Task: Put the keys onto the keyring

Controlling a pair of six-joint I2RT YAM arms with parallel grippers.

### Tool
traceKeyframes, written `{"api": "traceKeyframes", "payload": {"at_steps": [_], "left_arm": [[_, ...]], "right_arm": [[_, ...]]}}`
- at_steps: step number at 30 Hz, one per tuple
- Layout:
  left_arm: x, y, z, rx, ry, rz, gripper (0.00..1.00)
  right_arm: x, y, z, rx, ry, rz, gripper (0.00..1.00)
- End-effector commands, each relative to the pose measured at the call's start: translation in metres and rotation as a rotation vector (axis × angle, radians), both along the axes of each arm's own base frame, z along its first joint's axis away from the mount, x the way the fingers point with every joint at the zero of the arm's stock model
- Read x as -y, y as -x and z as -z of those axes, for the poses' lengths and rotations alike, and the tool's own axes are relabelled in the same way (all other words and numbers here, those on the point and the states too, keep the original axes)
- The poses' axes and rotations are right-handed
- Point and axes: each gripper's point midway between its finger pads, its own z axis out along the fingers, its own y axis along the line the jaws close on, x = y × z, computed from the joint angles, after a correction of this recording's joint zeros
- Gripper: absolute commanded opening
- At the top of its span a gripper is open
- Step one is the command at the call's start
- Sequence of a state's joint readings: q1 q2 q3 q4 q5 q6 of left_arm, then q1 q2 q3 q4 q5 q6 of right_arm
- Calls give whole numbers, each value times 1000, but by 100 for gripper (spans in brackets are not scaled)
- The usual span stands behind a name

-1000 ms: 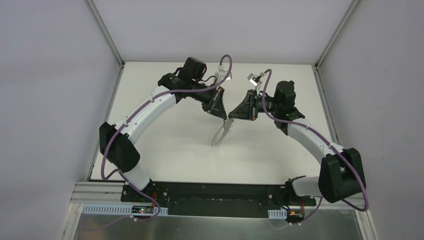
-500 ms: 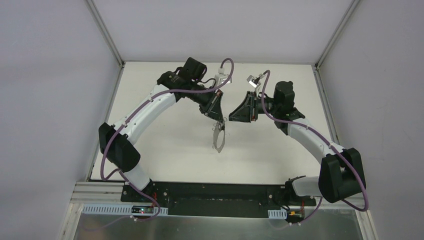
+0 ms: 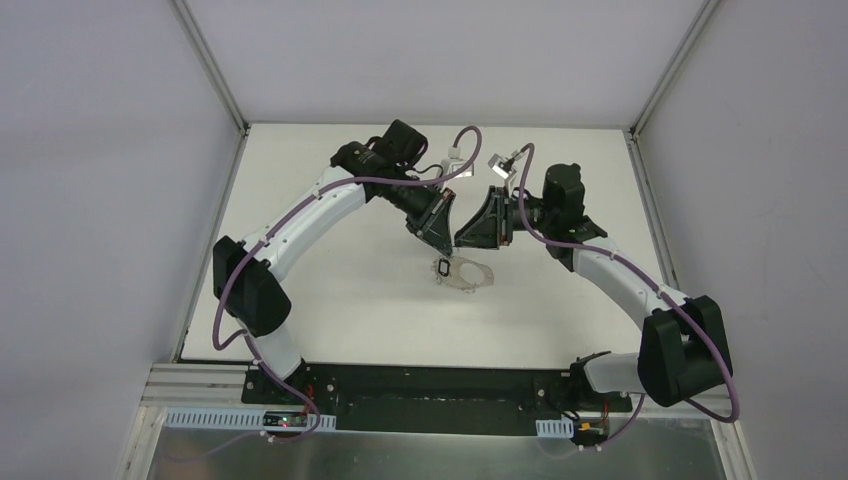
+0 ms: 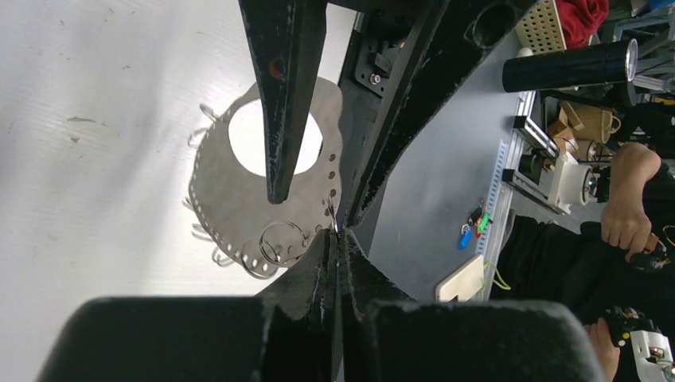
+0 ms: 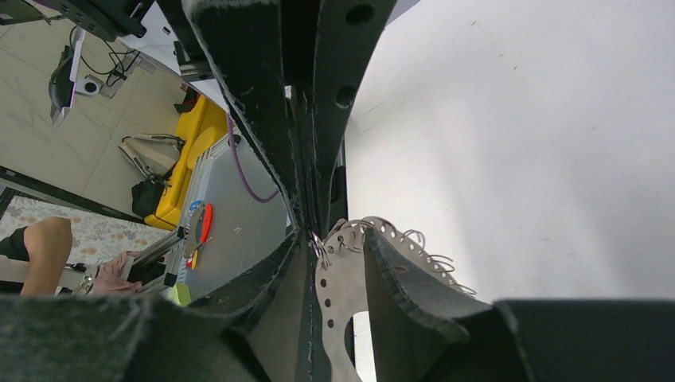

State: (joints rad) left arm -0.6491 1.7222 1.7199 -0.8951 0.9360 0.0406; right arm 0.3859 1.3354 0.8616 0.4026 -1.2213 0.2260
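Left claw (image 4: 335, 239) is fully closed, pinching the keyring (image 4: 227, 199) by one of its small wire rings, right at the row of small holes. That's your anchor: one small ring is held, but the keyring can still swing while the other arm works.

Right claw (image 5: 336, 239) is partway open and grips nothing. Its fingers (image 4: 280, 119) straddle the same small ring, one on each side, tips just beside the left claw's pinch. Reads to me as set up for a re-grip.

Keyring hangs under both wrists, mid-table (image 3: 330, 300). It's held well clear of the surface.

Key (image 3: 441, 268): probably the small dark bit at the keyring's left edge in the top view. It's too small to confirm it's threaded, and neither wrist view shows it. Check that before you open the left claw.
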Motion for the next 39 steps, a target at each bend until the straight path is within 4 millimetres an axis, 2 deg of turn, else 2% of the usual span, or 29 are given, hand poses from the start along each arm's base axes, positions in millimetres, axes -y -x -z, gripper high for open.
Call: {"api": "traceKeyframes", "payload": {"at_steps": [1, 7, 19, 32, 36, 39], "left_arm": [[7, 10, -20, -18, 60, 41, 0], [8, 9, -21, -17, 65, 43, 0], [8, 9, -20, -3, 67, 49, 0], [8, 7, -21, 4, 72, 47, 0], [8, 3, -21, 12, 72, 37, 0], [7, -2, -20, 16, 72, 19, 0]], "right_arm": [[-1, 13, -21, 97, -39, -60, 33], [0, 17, -21, 94, -41, -86, 25], [-2, 21, -18, 74, -37, -120, 23], [-4, 24, -15, 57, -31, -140, 8], [-5, 25, -16, 56, -31, -148, 0], [-5, 25, -17, 56, -30, -149, 0]]}}
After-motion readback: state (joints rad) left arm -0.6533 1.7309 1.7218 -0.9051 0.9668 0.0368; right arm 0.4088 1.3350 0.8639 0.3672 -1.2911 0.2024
